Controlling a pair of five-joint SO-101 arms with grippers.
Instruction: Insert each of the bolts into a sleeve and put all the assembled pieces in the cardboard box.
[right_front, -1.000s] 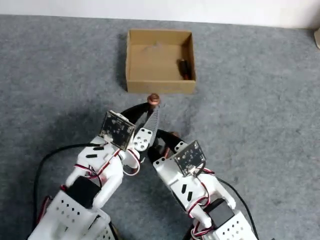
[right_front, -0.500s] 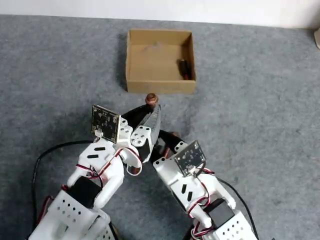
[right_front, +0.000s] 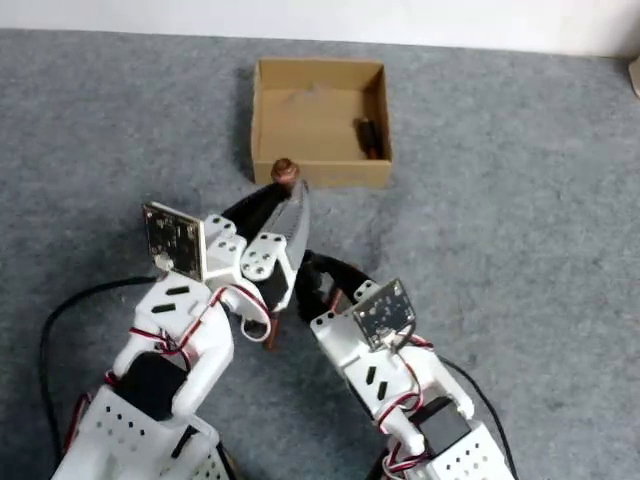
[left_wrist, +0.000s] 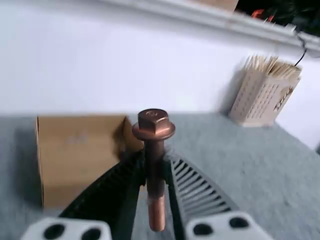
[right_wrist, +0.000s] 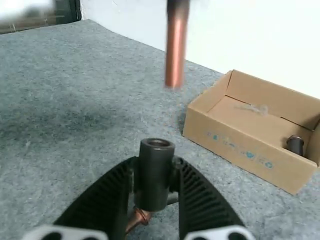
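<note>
The left gripper (left_wrist: 152, 172) is closed firmly on the copper-coloured metal bolt with a flanged hex head (left_wrist: 153, 150). It pinches the shaft about midway, so the head stands up and the bare tip hangs below the fingers. The right gripper (right_wrist: 156, 180) is clamped around the short dark cylindrical sleeve (right_wrist: 156, 152), held upright low over the grey carpet (right_front: 520, 230) with its bore facing up. In the right wrist view the bolt hangs well above the sleeve and off its axis, toward the open brown cardboard box (right_front: 262, 120) (one dark assembled piece (right_front: 370, 135) already lies against a side wall inside).

Done well, I judge, the insertion starts by bringing the tip squarely over the bore before any descent. The shaft should stay plumb and the right arm still while the bolt lowers slowly. A tilted entry would likely catch the rim and twist the sleeve in its grip.

Compared with a second ago, the left arm has carried the bolt away from the right gripper and toward the box. In the high view its head now shows against the box's near wall. The right arm has barely shifted.
</note>
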